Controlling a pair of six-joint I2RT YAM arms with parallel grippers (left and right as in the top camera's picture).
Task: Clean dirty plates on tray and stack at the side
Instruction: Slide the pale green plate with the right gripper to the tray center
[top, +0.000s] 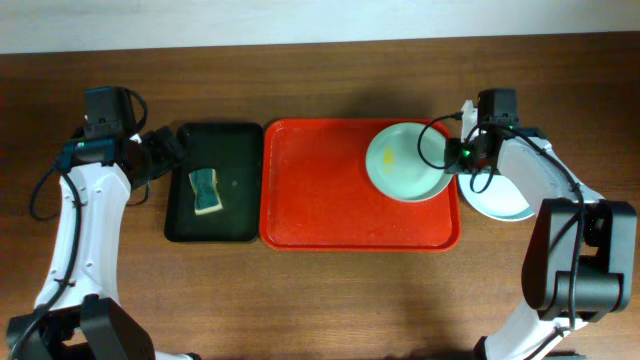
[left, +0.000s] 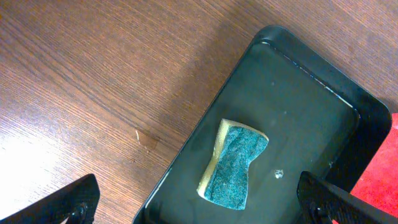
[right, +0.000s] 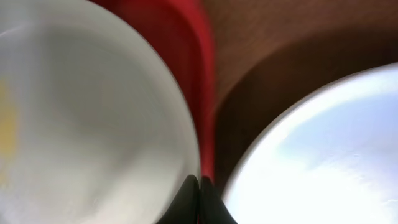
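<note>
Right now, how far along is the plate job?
Done: side plate sits off the tray, at right. In hand: right gripper seems shut on the rim of the mint plate; yellow smear on it shows. Left gripper open, near the sponge. Left: wipe it, stack it. No third plate visible.
</note>
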